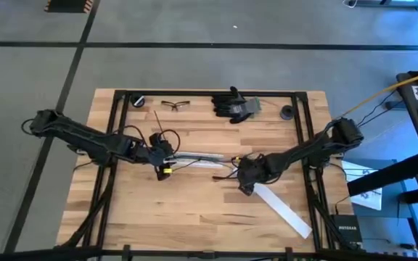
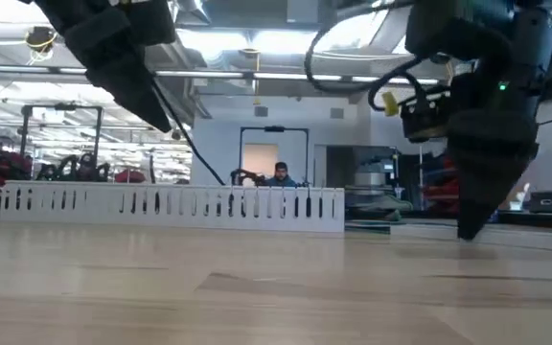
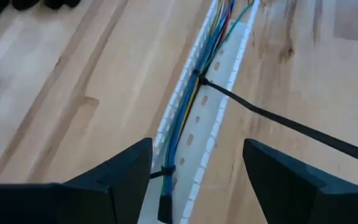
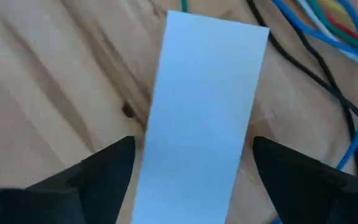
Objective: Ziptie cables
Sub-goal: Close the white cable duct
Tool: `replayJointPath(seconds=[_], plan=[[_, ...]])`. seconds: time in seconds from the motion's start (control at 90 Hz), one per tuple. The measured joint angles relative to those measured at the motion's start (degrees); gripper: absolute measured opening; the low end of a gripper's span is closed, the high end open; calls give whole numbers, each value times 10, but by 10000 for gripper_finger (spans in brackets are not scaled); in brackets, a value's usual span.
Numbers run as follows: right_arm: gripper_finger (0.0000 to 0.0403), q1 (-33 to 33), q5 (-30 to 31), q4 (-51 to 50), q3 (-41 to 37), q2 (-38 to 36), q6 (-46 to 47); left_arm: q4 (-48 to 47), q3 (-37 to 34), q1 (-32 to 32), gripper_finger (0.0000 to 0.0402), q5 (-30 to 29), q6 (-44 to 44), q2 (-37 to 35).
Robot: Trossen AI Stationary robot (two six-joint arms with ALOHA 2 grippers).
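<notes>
The cables, blue, yellow, green and red wires, lie bundled along a white perforated channel in the middle of the table. A black ziptie circles the bundle, and its long tail trails off across the wood. A second black tie sits nearer my fingers. My left gripper is open over the channel's left end, one finger on either side. My right gripper is open, its fingers standing on either side of a flat white strip. Loose cable ends lie beside that strip.
Black gloves, safety glasses and two small dark objects lie along the far edge. The flat white strip runs toward the near right corner. The perforated channel stands as a low wall in the low view.
</notes>
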Motion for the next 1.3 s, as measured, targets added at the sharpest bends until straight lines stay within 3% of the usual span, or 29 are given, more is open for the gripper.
replayJointPath(seconds=[0.311, 0.656, 0.889, 1.156, 1.3], plan=[[304, 2, 18, 7, 1, 10, -14, -1, 0, 0, 237, 0, 3, 0], [184, 0, 12, 18, 1, 11, -15, 0, 0, 0, 237, 0, 1, 0], [137, 0, 13, 15, 1, 11, -27, 0, 0, 0, 237, 0, 1, 0], [130, 2, 11, -7, -3, -44, -26, 0, 0, 0, 237, 0, 1, 0], [156, 27, 32, -17, -2, -102, 8, 1, 0, 0, 237, 0, -1, 0]])
